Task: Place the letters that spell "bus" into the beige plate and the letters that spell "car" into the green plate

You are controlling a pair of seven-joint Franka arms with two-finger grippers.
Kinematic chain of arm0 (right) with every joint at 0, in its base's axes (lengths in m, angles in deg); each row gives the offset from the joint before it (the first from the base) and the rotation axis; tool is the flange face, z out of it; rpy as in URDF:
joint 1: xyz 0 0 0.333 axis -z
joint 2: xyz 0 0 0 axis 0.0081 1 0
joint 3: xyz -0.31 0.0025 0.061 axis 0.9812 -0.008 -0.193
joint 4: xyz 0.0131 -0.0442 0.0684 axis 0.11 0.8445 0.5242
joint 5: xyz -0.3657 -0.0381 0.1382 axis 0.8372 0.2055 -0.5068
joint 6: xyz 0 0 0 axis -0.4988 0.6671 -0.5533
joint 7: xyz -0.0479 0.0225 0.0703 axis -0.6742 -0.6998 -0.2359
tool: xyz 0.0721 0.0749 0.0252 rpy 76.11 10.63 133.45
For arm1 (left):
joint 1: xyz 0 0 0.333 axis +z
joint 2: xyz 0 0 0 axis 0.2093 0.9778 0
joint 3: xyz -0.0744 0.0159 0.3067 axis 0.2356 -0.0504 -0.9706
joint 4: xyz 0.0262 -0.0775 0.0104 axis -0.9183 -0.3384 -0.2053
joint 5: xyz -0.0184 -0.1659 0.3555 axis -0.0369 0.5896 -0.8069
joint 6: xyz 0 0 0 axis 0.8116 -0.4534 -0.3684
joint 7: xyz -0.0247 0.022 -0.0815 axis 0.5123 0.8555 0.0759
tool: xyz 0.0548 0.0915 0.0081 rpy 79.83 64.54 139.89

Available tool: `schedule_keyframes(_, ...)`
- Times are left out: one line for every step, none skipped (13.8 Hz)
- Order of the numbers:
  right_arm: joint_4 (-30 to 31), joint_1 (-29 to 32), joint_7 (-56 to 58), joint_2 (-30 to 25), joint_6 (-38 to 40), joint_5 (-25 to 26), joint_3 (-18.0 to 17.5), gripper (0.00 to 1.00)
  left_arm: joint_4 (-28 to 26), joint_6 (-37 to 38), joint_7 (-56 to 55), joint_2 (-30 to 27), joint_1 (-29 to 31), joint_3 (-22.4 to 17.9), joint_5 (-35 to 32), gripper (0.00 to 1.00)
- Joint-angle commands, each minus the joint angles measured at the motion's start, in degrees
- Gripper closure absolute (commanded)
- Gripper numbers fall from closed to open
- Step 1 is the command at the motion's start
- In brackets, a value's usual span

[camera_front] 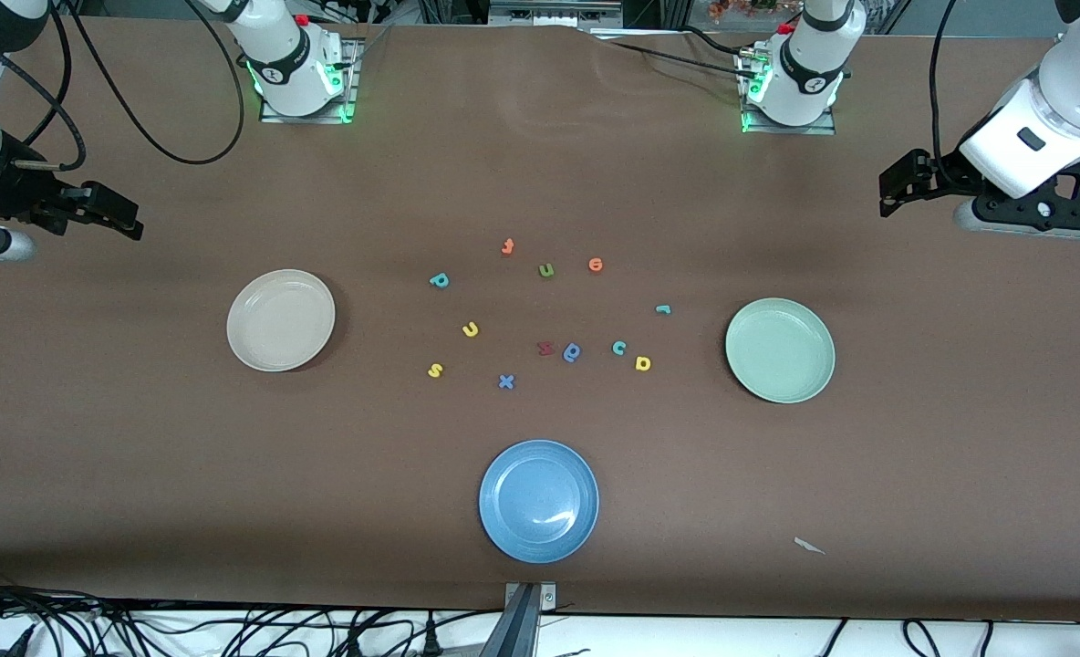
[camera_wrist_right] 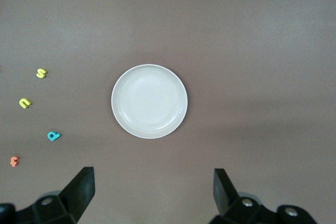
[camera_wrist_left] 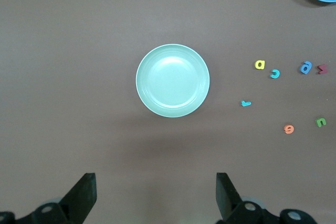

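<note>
Both pincers, the left gripper (camera_front: 888,189) at upper right and the right gripper (camera_front: 129,222) at upper left, are spread and empty. All 12 letters lie mid-frame between the beige plate (camera_front: 280,319) and the green plate (camera_front: 780,350); next, 1 arm must descend over a letter.

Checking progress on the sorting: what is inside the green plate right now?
Nothing: the green plate shows only its bare mint surface, with no letters in it. What lies beneath the plate cannot be seen.

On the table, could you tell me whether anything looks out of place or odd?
One thing: a small pale scrap lies on the brown table, nearer to the front camera than the green plate; it belongs to no letter set. Otherwise all three plates are upright and hold nothing.
</note>
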Motion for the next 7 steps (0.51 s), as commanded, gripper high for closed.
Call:
schedule_keyframes(-1.6, 0.4, -0.3, 0.7, 1.3, -1.1, 0.0, 0.00, 1.7, 1.4, 1.4, 0.6, 0.3, 0.2, -1.5, 0.00)
schedule_keyframes(-1.6, 0.4, -0.3, 0.7, 1.3, -1.1, 0.0, 0.00, 1.7, 1.4, 1.3, 0.6, 0.3, 0.2, -1.5, 0.00)
schedule_keyframes(-1.6, 0.3, -0.3, 0.7, 1.3, -1.1, 0.0, 0.00, 1.7, 1.4, 1.3, 0.6, 0.3, 0.2, -1.5, 0.00)
schedule_keyframes(-1.6, 0.3, -0.3, 0.7, 1.3, -1.1, 0.0, 0.00, 1.6, 1.4, 1.2, 0.6, 0.3, 0.2, -1.5, 0.00)
schedule_keyframes(-1.6, 0.3, -0.3, 0.7, 1.3, -1.1, 0.0, 0.00, 1.7, 1.4, 1.0, 0.6, 0.3, 0.2, -1.5, 0.00)
schedule_keyframes(-1.6, 0.3, -0.3, 0.7, 1.3, -1.1, 0.0, 0.00, 1.7, 1.4, 1.1, 0.6, 0.3, 0.2, -1.5, 0.00)
schedule_keyframes(-1.6, 0.3, -0.3, 0.7, 1.3, -1.1, 0.0, 0.00, 1.7, 1.4, 1.2, 0.6, 0.3, 0.2, -1.5, 0.00)
